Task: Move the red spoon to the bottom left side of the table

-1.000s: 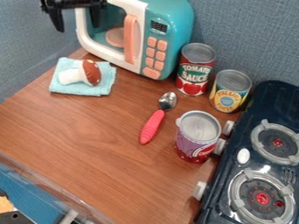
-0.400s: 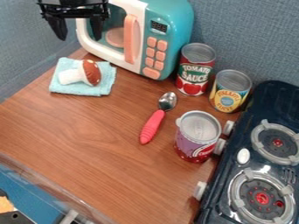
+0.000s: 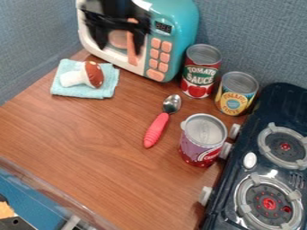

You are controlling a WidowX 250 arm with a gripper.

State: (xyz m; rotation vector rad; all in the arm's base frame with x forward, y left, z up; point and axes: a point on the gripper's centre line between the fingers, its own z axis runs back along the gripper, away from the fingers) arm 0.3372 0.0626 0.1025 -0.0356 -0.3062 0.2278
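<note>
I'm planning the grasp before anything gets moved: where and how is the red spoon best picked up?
Probably by the middle of its handle, from straight above. The spoon lies flat on the table, its handle long and narrow, so the claw should close across it. Descending steeply should also avoid the purple can standing beside it.

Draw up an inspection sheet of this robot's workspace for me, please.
Surface: brown wood-grain tabletop.
Job's things: metal spoon with red handle, lying mid-table, bowl toward the back.
Clutter: purple-and-red can, red-and-green-labelled can, yellow-labelled can; red-and-white toy mushroom on light-blue cloth.
Gripper: black two-fingered gripper, open, holding nothing, before the teal-and-white toy microwave.
Cables: nothing seen.
Surroundings: dark blue toy stove, blue-grey walls.
</note>
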